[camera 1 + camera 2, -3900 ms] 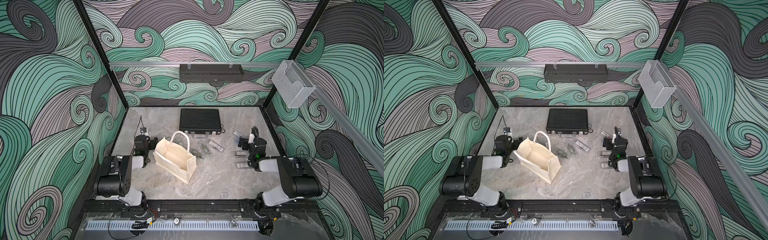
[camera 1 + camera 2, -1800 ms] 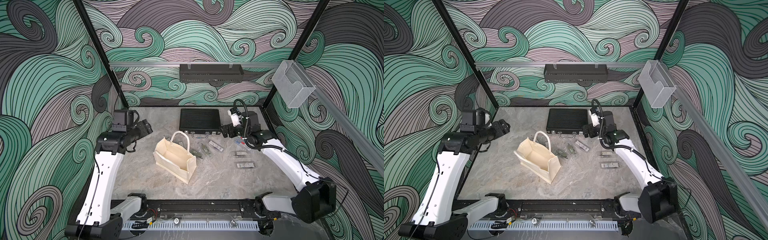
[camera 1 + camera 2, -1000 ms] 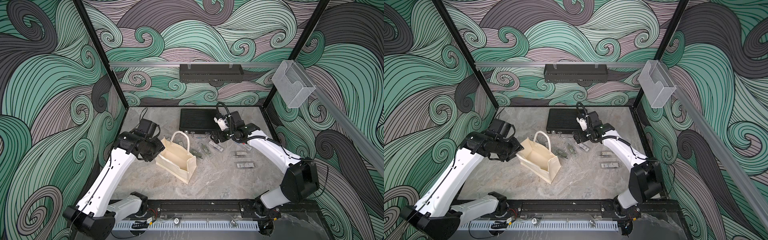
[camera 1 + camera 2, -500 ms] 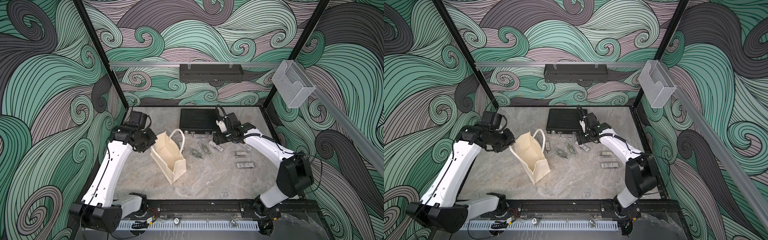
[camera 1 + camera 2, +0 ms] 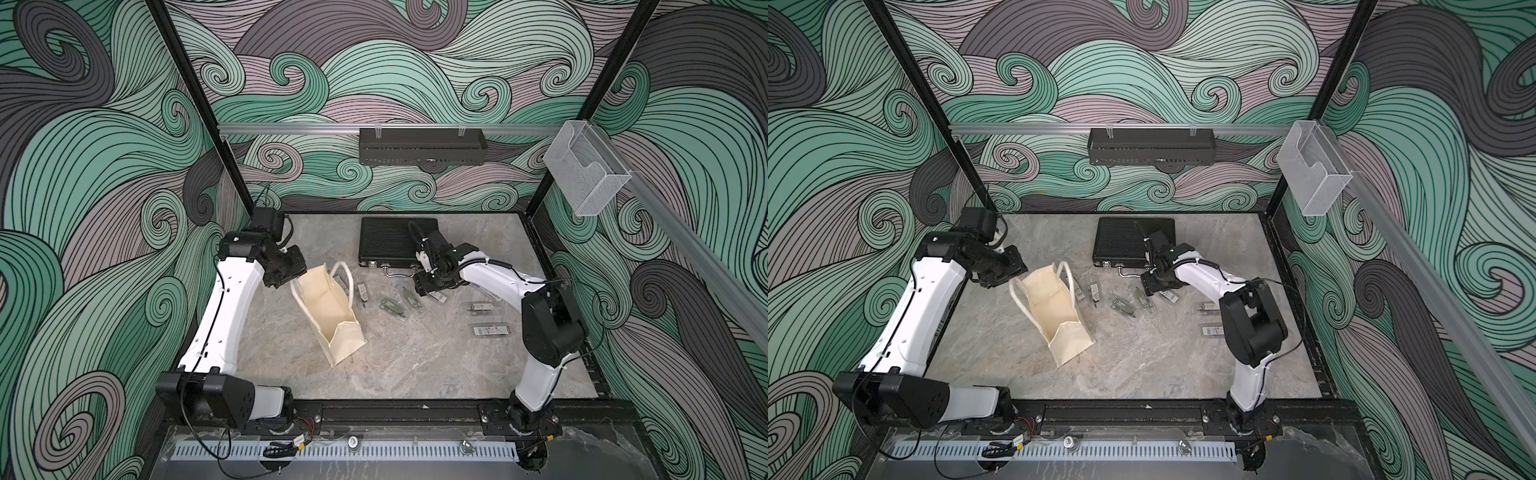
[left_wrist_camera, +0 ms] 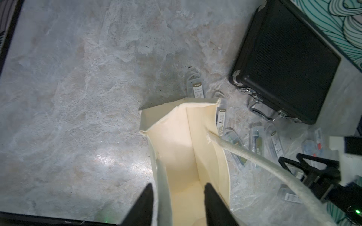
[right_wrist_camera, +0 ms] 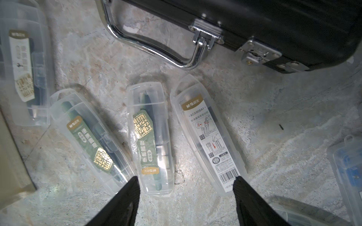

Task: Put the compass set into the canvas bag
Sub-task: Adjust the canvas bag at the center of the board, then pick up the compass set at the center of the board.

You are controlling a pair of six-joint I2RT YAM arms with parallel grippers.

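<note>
The cream canvas bag (image 5: pixel 328 307) (image 5: pixel 1054 309) stands upright on the marble floor, its mouth turned toward my left gripper (image 5: pixel 292 277). In the left wrist view my left gripper (image 6: pixel 178 203) stands open astride one loop handle of the canvas bag (image 6: pixel 176 140). Several clear compass set cases lie beside the bag. My right gripper (image 7: pixel 186 185) hangs open low over two of them, the green-labelled compass set (image 7: pixel 149 137) and the white-labelled compass set (image 7: pixel 207 135). Both top views show the right gripper (image 5: pixel 422 286) (image 5: pixel 1148 286) there.
A black ribbed briefcase (image 5: pixel 395 245) (image 7: pixel 254 29) lies shut at the back, its metal handle (image 7: pixel 156 49) just beyond the cases. More clear cases (image 5: pixel 490 330) sit toward the right wall. A loop handle (image 6: pixel 254 162) of the bag crosses the left wrist view.
The left gripper pulled the bag round to the left, raising one handle, and its jaws now stand apart. The right gripper moved across over the cases and its jaws narrowed.
</note>
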